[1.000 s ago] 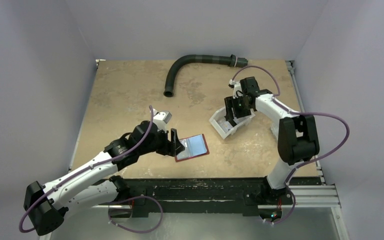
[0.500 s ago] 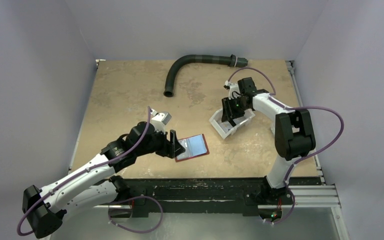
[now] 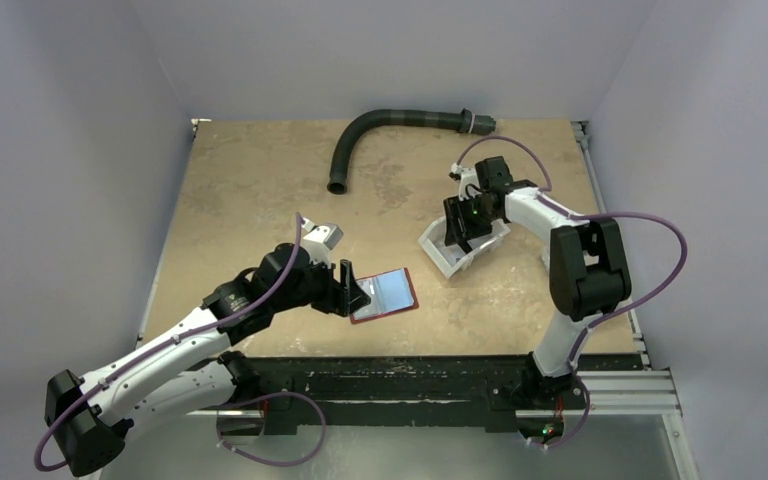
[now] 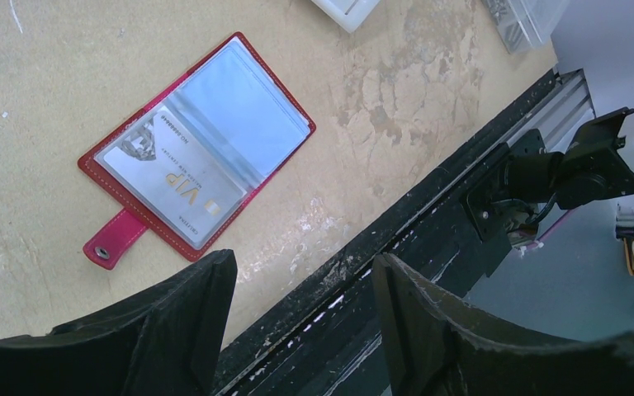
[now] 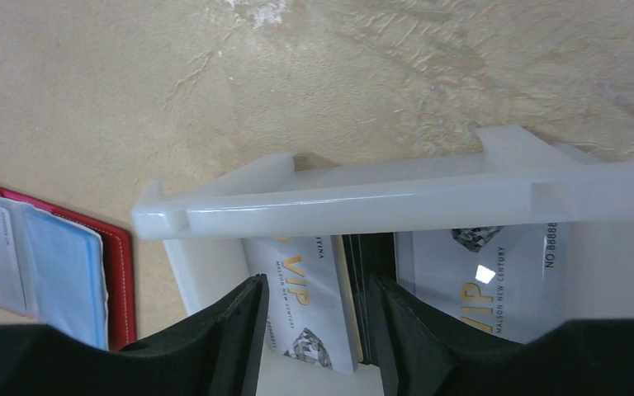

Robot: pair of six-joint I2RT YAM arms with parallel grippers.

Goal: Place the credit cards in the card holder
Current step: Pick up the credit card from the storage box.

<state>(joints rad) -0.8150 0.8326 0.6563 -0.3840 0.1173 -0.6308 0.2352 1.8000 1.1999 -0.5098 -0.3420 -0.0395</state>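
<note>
The dark-red card holder (image 3: 384,294) lies open on the table and also shows in the left wrist view (image 4: 198,140). One whitish credit card (image 4: 173,186) sits in its snap-tab side sleeve; the other clear sleeve looks empty. More credit cards (image 5: 309,301) lie in the white bin (image 5: 380,198). My right gripper (image 5: 318,280) is open inside the bin (image 3: 438,252), its jaws on either side of a small stack of cards, not closed on them. My left gripper (image 4: 301,257) is open and empty, just left of the holder, over the table.
A black corrugated hose (image 3: 380,128) curves across the back of the table. The black front rail (image 3: 410,365) runs along the near edge. A corner of a clear plastic box (image 4: 528,16) shows near the bin in the left wrist view.
A second ago my right gripper shifted slightly left and down into the bin, and my left arm settled a little. Only my right gripper has moved in the last half second.
</note>
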